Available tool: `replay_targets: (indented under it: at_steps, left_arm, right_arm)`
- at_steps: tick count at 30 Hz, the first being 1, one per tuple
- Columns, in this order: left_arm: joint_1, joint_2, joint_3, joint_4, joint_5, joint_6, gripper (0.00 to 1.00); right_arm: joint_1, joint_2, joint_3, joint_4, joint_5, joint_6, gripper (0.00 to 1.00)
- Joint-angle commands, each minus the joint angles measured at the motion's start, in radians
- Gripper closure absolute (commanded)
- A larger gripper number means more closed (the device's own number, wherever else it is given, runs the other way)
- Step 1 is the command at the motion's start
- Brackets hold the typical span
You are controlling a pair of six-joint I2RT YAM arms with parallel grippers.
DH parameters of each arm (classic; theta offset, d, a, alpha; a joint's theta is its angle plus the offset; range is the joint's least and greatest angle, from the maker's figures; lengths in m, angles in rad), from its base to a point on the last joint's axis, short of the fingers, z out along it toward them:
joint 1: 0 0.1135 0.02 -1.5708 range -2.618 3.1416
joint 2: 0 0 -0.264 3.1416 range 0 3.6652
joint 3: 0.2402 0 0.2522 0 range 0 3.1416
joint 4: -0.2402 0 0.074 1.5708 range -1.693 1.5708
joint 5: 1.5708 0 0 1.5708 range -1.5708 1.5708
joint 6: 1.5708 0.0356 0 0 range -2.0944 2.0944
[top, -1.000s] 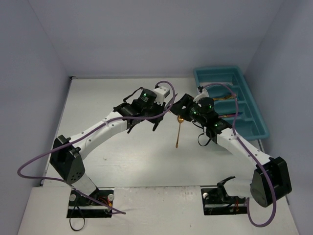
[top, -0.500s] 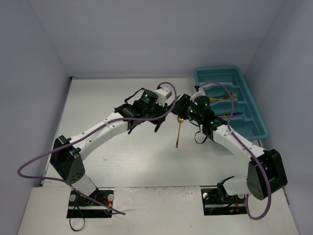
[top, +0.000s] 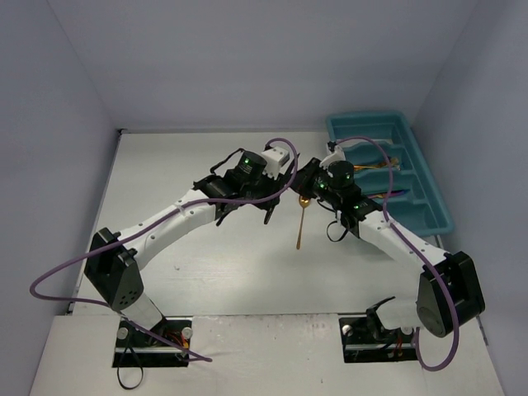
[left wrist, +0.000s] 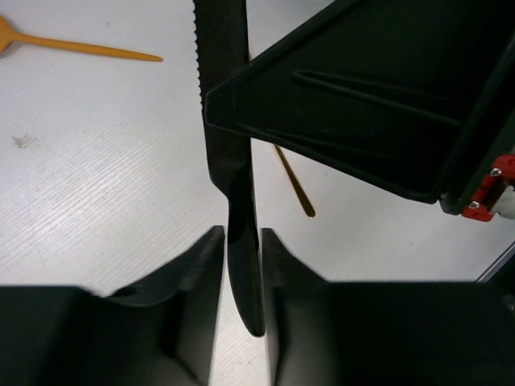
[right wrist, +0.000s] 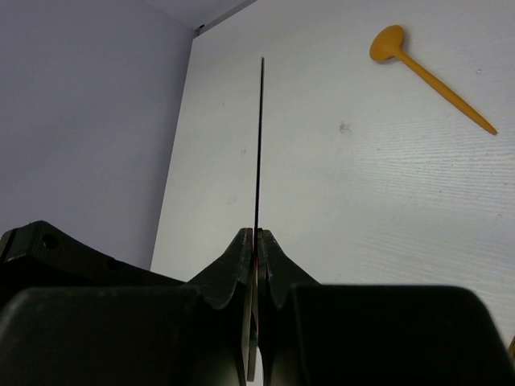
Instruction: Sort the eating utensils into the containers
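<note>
A black knife (left wrist: 229,96) with a serrated edge hangs above the table between both grippers. My left gripper (left wrist: 241,241) is opening around its handle end. My right gripper (right wrist: 256,235) is shut on the blade (right wrist: 260,145), which shows edge-on as a thin line. In the top view the two grippers (top: 276,186) (top: 301,181) meet at mid-table. A gold spoon (top: 302,221) lies on the table just below them. The teal tray (top: 367,117) stands at the far right, with gold pieces (top: 381,165) and a purple piece (top: 396,195) in its compartments.
In the left wrist view, the gold spoon's thin handle (left wrist: 294,185) pokes out from under the right gripper's body (left wrist: 370,104). An orange spoon (right wrist: 426,72) shows in the right wrist view. Purple cables loop over both arms. Walls enclose the table.
My right gripper has closed its jaws onto the knife blade and shifted slightly toward the left gripper. The left gripper began to open and barely moved.
</note>
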Motion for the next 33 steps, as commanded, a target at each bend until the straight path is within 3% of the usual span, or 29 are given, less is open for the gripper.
replay_targets:
  at_steps: [1,3,7,12,18,24,33]
  left_arm:
    - [-0.006,-0.075,0.001,0.073,-0.038,-0.006,0.55]
    - [-0.002,-0.09,-0.009,0.067,-0.073,-0.006,0.37]
    - [0.029,-0.115,-0.014,0.016,-0.124,-0.004,0.24]
    - [0.171,-0.183,-0.034,-0.058,-0.141,-0.031,0.22]
    - [0.375,-0.313,-0.08,-0.111,-0.169,-0.024,0.19]
    - [0.511,-0.448,-0.192,-0.088,-0.226,0.006,0.13]
    - [0.528,-0.53,-0.341,-0.034,-0.358,0.046,0.09]
  right_arm:
    - [-0.059,-0.057,0.003,0.047,0.043,-0.022,1.0]
    - [-0.112,-0.079,-0.003,0.047,0.032,-0.016,1.0]
    - [-0.251,-0.128,-0.023,0.033,-0.002,0.015,1.0]
    - [-0.508,-0.162,-0.034,-0.008,-0.055,0.036,1.0]
    - [-0.719,-0.127,-0.034,-0.055,0.006,0.066,1.0]
    - [-0.836,0.005,0.0,-0.054,-0.003,0.078,1.0]
    - [-0.853,0.228,0.063,-0.038,0.011,0.004,1.0]
